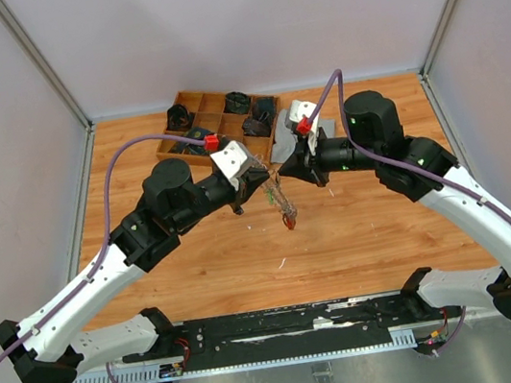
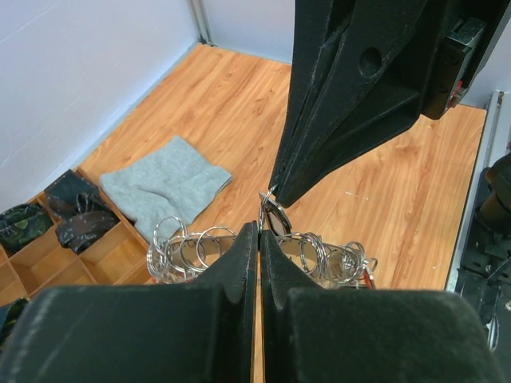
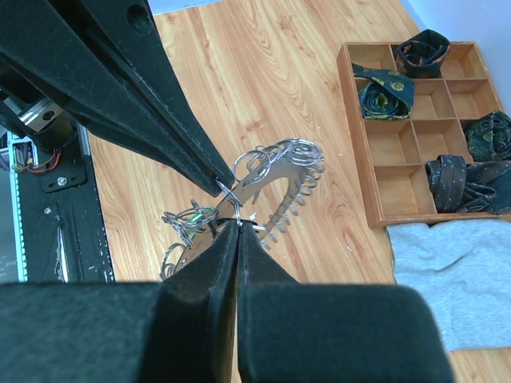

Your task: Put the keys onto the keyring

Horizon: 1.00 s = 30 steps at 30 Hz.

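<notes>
The left arm (image 1: pixel 174 197) and right arm (image 1: pixel 377 128) bend inward, wrists facing, tips almost meeting; left jaws and right jaws pinched tight.

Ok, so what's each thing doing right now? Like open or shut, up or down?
Keyring: up in the air, pinched from two sides.
Left gripper: shut on it.
Right gripper: shut on it too.
Tray: lying flat, some boxes empty.
Ties: rolled up in the tray.
Cloth: lying rumpled beside the tray.

A wooden table (image 3: pixel 263 72) bears a compartment tray (image 3: pixel 399 191) and grey cloth (image 3: pixel 455 271).
</notes>
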Motion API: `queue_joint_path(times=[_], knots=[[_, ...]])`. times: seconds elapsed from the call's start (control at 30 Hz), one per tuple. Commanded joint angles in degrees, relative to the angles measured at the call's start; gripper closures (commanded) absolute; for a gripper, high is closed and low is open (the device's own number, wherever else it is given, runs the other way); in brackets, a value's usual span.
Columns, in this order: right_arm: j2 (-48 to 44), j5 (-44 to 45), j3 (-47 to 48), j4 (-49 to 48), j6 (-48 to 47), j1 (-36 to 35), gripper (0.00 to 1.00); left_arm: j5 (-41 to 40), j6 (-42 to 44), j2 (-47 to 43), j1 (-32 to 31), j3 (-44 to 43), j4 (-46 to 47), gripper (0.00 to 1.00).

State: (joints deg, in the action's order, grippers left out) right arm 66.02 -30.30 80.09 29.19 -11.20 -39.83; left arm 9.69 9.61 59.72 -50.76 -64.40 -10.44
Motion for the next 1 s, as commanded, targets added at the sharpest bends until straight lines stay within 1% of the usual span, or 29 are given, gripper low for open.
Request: queue_joint_path(times=[0.0,0.27,0.73,0.97], knots=[[0.1,2.4,0.2,-1.5,1.7,-0.4,1.0,0.6,0.7,-1.7,-0.6,-2.1,3.0,1.0],[1.0,3.2,0.1,-0.7,2.3,-0.5,1.0,0.5,0.3,-2.8,-0.6,-1.5,3.8,0.99],[2.2,1.8,0.6,0.1,3.5,-0.5,0.98,2.4,-1.1,-3.7,-0.6,-0.4,5.4,0.99],[2.8,1.4,1.0,1.0,3.7,-0.4,0.89,3.1,-1.5,-4.1,-0.6,-0.2,6.1,0.99]])
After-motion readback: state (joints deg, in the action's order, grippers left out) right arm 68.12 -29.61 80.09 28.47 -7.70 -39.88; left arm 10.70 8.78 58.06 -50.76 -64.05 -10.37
